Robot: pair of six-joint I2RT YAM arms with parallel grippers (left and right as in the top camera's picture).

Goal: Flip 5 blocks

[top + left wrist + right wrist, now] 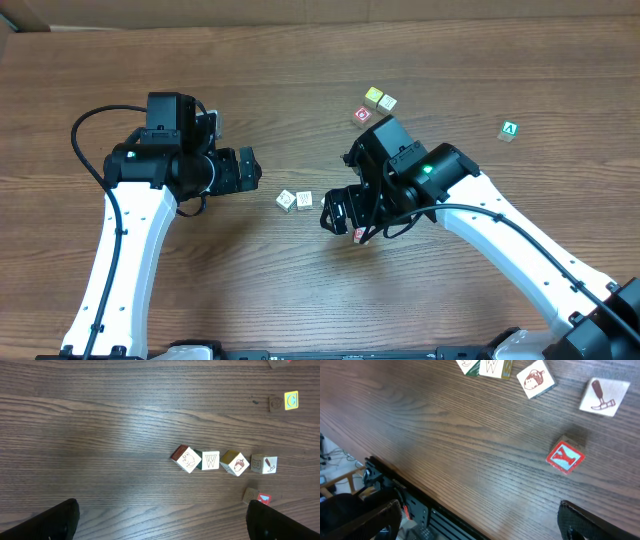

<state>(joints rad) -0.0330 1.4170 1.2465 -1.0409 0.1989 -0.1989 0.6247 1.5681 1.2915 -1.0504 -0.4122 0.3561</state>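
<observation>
Left gripper (245,170): jaws spread wide with nothing between them. It hovers over bare tabletop (100,435), beside the animal-block end of the row.
Right gripper (336,212): jaws also wide apart and empty. It sits over the other end of the row and hides that end from the overhead camera.
Row: four small wooden cubes in a line near the middle of the tabletop, between the two grippers.
Animal block (186,458): end of the row nearest the left gripper, turned cornerwise. Pale top with a reddish animal print, and a red side face.
W block (210,460): next in line, just beside the animal block, pale "W" face up.
Acorn block (235,463): third in line, turned cornerwise, acorn print up.
Hammer block (264,464): last in line, just beside the acorn block, red hammer print up.
Y block (565,456): out of the row, near the hammer block, turned cornerwise, red-framed "Y" face up.
Other cubes: yellow "G" cube (291,400) and red-ring cube (362,116) lie beyond the row. Green "A" cube (510,130) is well apart.
</observation>
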